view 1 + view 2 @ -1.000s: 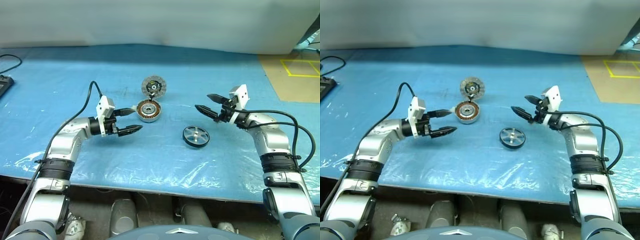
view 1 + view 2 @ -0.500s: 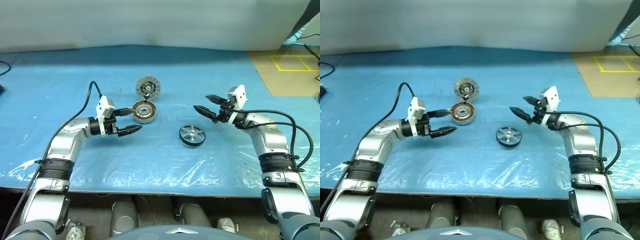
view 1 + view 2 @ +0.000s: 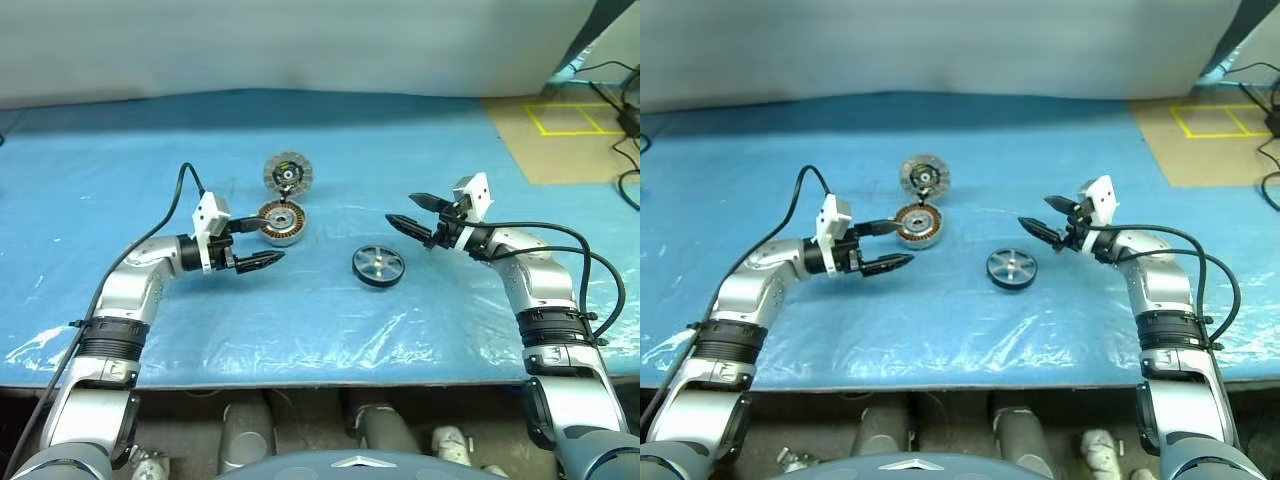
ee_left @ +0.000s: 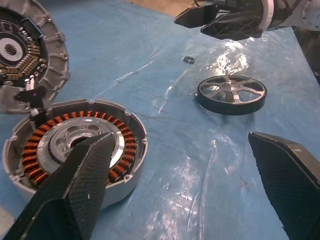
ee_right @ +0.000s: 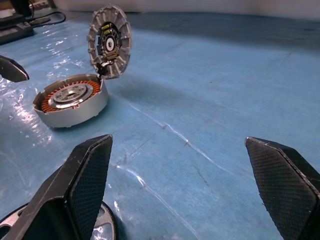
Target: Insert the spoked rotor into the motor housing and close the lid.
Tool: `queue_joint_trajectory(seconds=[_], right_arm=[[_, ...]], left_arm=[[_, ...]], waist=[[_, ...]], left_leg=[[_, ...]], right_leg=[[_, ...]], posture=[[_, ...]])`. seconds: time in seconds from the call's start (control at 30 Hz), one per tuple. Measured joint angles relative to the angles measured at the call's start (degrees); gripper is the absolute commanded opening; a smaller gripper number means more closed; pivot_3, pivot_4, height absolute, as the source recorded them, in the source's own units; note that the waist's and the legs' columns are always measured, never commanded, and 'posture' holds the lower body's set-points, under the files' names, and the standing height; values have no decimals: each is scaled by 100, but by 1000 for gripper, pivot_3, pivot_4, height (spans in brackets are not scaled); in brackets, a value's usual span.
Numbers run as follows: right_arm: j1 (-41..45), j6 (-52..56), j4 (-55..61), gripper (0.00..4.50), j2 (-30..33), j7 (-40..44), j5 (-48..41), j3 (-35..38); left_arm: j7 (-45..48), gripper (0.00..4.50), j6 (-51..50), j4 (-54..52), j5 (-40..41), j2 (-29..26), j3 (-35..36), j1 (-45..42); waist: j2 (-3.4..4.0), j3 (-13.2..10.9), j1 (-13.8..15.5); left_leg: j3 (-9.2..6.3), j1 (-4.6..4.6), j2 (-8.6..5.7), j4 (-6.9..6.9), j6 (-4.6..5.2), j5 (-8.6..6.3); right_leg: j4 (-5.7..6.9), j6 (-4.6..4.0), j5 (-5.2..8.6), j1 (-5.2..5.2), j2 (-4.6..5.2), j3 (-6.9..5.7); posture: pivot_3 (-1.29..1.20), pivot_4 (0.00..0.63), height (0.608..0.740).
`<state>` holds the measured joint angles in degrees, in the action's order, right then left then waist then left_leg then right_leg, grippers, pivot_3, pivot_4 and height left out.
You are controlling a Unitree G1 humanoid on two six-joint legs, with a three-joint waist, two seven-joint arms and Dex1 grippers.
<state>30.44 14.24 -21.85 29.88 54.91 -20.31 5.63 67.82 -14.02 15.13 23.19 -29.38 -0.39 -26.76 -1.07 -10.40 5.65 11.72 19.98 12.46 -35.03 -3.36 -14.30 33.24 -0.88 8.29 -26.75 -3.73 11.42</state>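
Head views look down; wrist views sit near the motor housing (image 4: 75,150).

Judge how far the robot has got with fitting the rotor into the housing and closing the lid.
Nothing fitted yet. The lid stands open behind the housing, whose copper windings are bare. The rotor lies flat on the blue sheet. Both the left gripper and the right gripper are open and empty. Picking up, inserting and closing remain.

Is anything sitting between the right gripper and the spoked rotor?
Yes, a small dark ring. The right gripper hangs with open jaws beside the black-rimmed, silver-spoked rotor; the small ring lies on the blue plastic sheeting between them.
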Motion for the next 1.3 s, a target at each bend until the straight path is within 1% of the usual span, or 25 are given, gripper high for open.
queue_joint_trajectory(seconds=[0.03, 0.17, 0.23, 0.37, 0.4, 0.43, 0.53, 0.6, 0.63, 0.67, 0.77, 0.87, 0.97, 1.07, 1.17, 1.23, 1.3], right_arm=[[1, -37, -4, 4482, 1, -3, 6, 4], [2, -147, -4, 4482, 1, -6, 26, 9], [2, -168, -4, 4482, 1, -5, 39, 8], [0, -149, -3, 4482, 1, -5, 59, 3], [0, -95, 1, 4482, -1, -11, 50, 3], [-9, -39, 1, 4482, -6, -14, 41, 3], [-37, 29, 17, 4482, -6, -13, 21, 4], [-112, 16, 36, 4482, -13, -17, -7, 28], [-150, -3, 42, 4482, -25, -20, -20, 50], [-218, -19, 64, 4482, -23, -12, -31, 76], [-266, -45, 71, 4482, -23, -9, -31, 93], [-282, -41, 204, 4482, -22, 1, -38, 92], [-282, 8, 294, 4482, 32, 59, -71, 92], [-270, 29, 304, 4482, 209, 159, -69, 90], [-272, 57, 403, 4482, 234, 168, -67, 88], [-323, 61, 510, 4482, 249, 152, -54, 65], [-417, 77, 637, 4482, 249, 126, -40, 37]], left_arm=[[0, 4500, 3, -19, 0, 7, -2, -14], [3, 4500, 4, -25, -1, 5, -3, 8], [5, 4500, 4, -24, -2, 3, -3, 9], [9, 4500, 7, -24, -23, 2, -3, 8], [12, 4500, 8, -23, -31, -2, -3, 19], [14, 4500, 8, -24, -39, -9, -2, 23], [21, 4500, 7, -23, -52, -11, -3, 21], [41, 4500, 4, -23, -52, -11, -3, -8], [59, 4500, -3, -23, -53, -11, -8, -17], [79, 4500, -10, -23, -51, -9, -15, -50], [138, 4500, -44, -18, -49, -19, -12, -87], [240, 4500, -131, -19, -44, -68, -14, -172], [480, 4500, -222, -20, -46, -270, -42, -281], [940, 4500, -271, -22, -66, -560, -219, -512], [1278, 4500, -270, -11, -96, -687, -362, -680], [1577, 4500, -117, 239, -335, -756, -644, -1039], [1743, 4500, 91, 522, -508, -788, -736, -1353]], waist=[[-3, 0, -50], [-3, 1, -106], [-3, 1, -106], [0, 1, -116], [5, 3, -84], [3, 2, -26], [-1, 0, 16], [-3, 1, 12], [-19, -6, 4], [-18, -5, -44], [-21, -4, -97], [-20, -4, -110], [-19, -3, -99], [-18, -4, -40], [-17, -4, -17], [-17, -4, -11], [-17, -4, -4]], left_leg=[[-57, 1, -21, 7, -2, 3], [-149, 39, -71, 24, 17, 39], [-169, 64, -72, 26, 25, 56], [-170, 112, -71, 38, 38, 104], [-123, 90, -53, 24, 30, 99], [-99, 70, -54, 19, 15, 87], [-14, 14, -58, 27, 29, 55], [14, -12, -62, 25, 42, 27], [5, 5, -72, 23, 55, 11], [-31, 2, -80, 29, 62, 9], [-67, 26, -79, 34, 64, 21], [-142, 72, -83, 40, 55, 46], [-174, 108, -71, 41, 45, 75], [-174, 113, -70, 56, 37, 103], [-173, 113, -78, 72, 35, 129], [-173, 122, -76, 80, 39, 148], [-173, 128, -74, 85, 38, 163]], right_leg=[[3, -5, 5, -4, 44, -46], [24, -31, 35, -2, 128, -172], [24, -35, 39, -2, 150, -215], [23, -38, 51, -4, 225, -318], [13, -27, 50, -12, 169, -261], [7, -9, 39, -10, 124, -173], [-25, 46, 6, -7, 67, -15], [-52, 86, 2, 2, 42, 47], [-44, 77, -7, 5, 53, 47], [-43, 52, -11, 1, 107, -20], [-28, 13, 8, 0, 153, -117], [-26, -10, 22, -1, 191, -226], [-6, -36, 43, -3, 224, -321], [26, -43, 72, -2, 257, -363], [48, -42, 88, -1, 284, -387], [49, -42, 89, 1, 302, -413], [49, -42, 89, 7, 314, -434]], posture=[[0, 150, 740], [0, 150, 740], [0, 150, 740], [0, 150, 740], [0, 150, 740], [0, 150, 740], [0, 150, 740], [0, 150, 740], [0, 150, 740], [0, 150, 740], [0, 150, 740], [0, 150, 740], [0, 150, 740], [0, 150, 740], [0, 150, 740], [0, 150, 740], [0, 150, 740]])
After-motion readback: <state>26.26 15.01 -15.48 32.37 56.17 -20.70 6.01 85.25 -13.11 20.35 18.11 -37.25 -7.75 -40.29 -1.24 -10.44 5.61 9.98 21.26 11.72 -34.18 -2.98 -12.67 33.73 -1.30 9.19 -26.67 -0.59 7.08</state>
